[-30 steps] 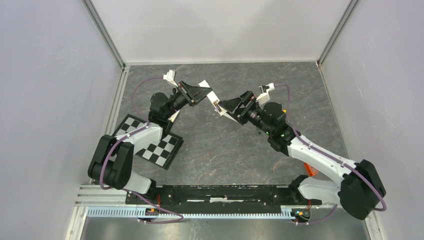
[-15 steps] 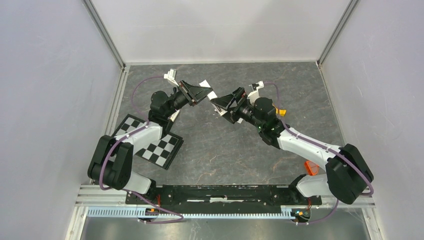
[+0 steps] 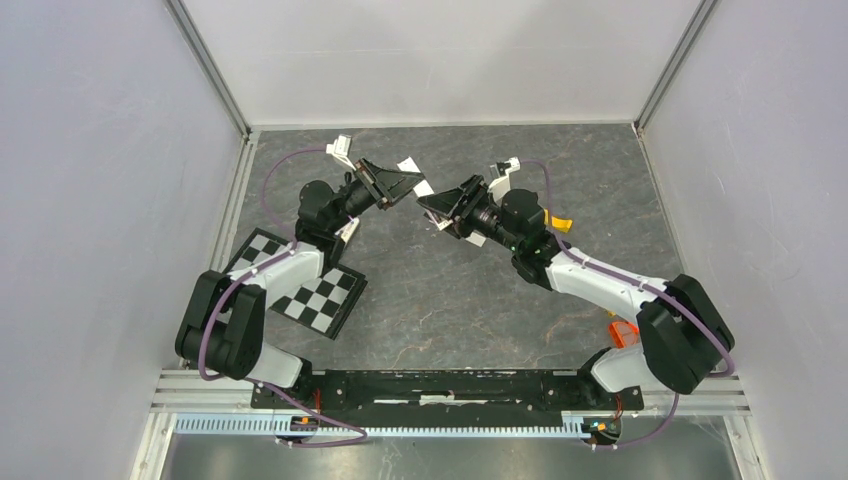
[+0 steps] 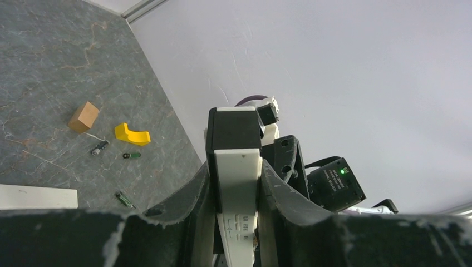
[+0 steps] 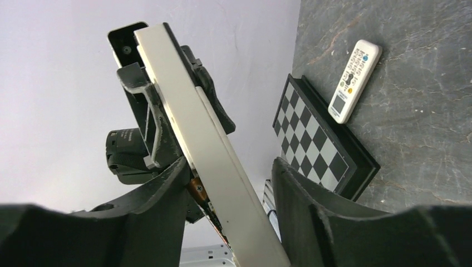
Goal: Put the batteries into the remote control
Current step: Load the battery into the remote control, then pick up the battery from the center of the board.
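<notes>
My left gripper (image 4: 236,186) is shut on the remote control (image 4: 238,178), holding it edge-on in the air at mid-table (image 3: 422,187). In the right wrist view the remote's pale cream-white side (image 5: 189,105) runs slantwise between my right gripper's (image 5: 231,167) fingers. One finger (image 5: 161,194) lies against a brown battery (image 5: 198,188) sitting in the recess. A gap shows at the other finger, so these jaws are open. Three more batteries (image 4: 99,148) (image 4: 131,156) (image 4: 123,198) lie loose on the table.
A brown block (image 4: 84,117) and a yellow curved piece (image 4: 132,134) lie by the loose batteries. A white bar (image 4: 33,196) rests on the table. A second white buttoned remote (image 5: 354,80) lies beside the checkerboard (image 5: 317,133). Enclosure walls stand close.
My right arm has swung left until its fingers straddle the remote held by the left gripper, and its jaws have narrowed. The left arm has stayed put.
</notes>
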Controlling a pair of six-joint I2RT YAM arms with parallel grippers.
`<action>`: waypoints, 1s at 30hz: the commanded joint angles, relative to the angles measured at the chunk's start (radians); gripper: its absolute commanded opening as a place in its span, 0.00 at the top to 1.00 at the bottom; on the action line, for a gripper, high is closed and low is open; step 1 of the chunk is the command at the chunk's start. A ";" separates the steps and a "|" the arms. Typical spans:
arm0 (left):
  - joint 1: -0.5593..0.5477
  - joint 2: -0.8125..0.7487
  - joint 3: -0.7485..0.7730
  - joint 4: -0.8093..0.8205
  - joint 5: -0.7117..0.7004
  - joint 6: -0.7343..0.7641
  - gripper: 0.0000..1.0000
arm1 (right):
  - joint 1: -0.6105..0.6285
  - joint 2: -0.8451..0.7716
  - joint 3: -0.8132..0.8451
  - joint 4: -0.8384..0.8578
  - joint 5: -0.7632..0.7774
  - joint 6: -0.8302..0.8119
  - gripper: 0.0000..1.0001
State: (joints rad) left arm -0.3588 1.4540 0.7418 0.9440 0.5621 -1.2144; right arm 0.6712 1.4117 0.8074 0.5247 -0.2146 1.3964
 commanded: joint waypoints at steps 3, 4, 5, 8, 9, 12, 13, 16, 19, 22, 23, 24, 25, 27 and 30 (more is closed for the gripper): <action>0.002 -0.019 0.037 0.045 0.018 0.016 0.86 | 0.000 -0.001 0.016 0.108 -0.030 0.023 0.52; 0.001 -0.019 0.039 0.044 0.018 0.003 0.86 | 0.001 -0.002 0.011 0.113 -0.031 0.022 0.56; 0.002 -0.019 0.040 0.044 0.016 -0.010 0.86 | 0.001 -0.003 0.006 0.120 -0.032 0.022 0.58; 0.002 -0.019 0.045 0.046 0.019 -0.044 0.87 | -0.001 -0.008 -0.008 0.139 -0.031 0.015 0.65; 0.001 -0.019 0.045 0.048 0.020 -0.049 0.87 | -0.002 -0.006 -0.008 0.142 -0.037 0.007 0.62; 0.006 -0.024 0.041 0.049 0.022 -0.049 0.87 | -0.010 -0.008 -0.018 0.168 -0.052 -0.019 0.31; 0.007 -0.027 0.039 0.045 0.021 -0.043 0.87 | -0.016 -0.013 -0.020 0.171 -0.058 -0.034 0.19; 0.020 -0.028 0.031 0.044 0.034 -0.025 0.87 | -0.057 -0.039 -0.048 0.226 -0.105 -0.105 0.05; 0.029 -0.031 0.025 0.042 0.050 0.001 0.86 | -0.113 -0.055 -0.082 0.250 -0.187 -0.136 0.06; 0.045 -0.046 0.003 0.005 0.047 0.042 0.86 | -0.187 -0.098 -0.159 0.288 -0.255 -0.190 0.07; 0.053 -0.055 -0.005 -0.023 0.040 0.063 0.86 | -0.207 -0.118 -0.181 0.274 -0.270 -0.235 0.08; 0.060 -0.065 -0.017 -0.053 0.031 0.082 0.86 | -0.232 -0.146 -0.193 0.232 -0.278 -0.293 0.08; 0.068 -0.076 -0.025 -0.080 0.024 0.106 0.86 | -0.247 -0.169 -0.190 0.124 -0.271 -0.388 0.09; 0.076 -0.102 -0.044 -0.153 -0.004 0.148 0.86 | -0.269 -0.217 -0.147 -0.163 -0.170 -0.595 0.11; 0.077 -0.136 -0.069 -0.207 -0.033 0.194 0.86 | -0.272 -0.242 -0.096 -0.495 0.148 -0.838 0.18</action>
State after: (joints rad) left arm -0.2886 1.3861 0.6983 0.8165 0.5690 -1.1446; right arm 0.4038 1.2198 0.6342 0.4587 -0.3569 0.9512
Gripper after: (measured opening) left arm 0.349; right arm 0.872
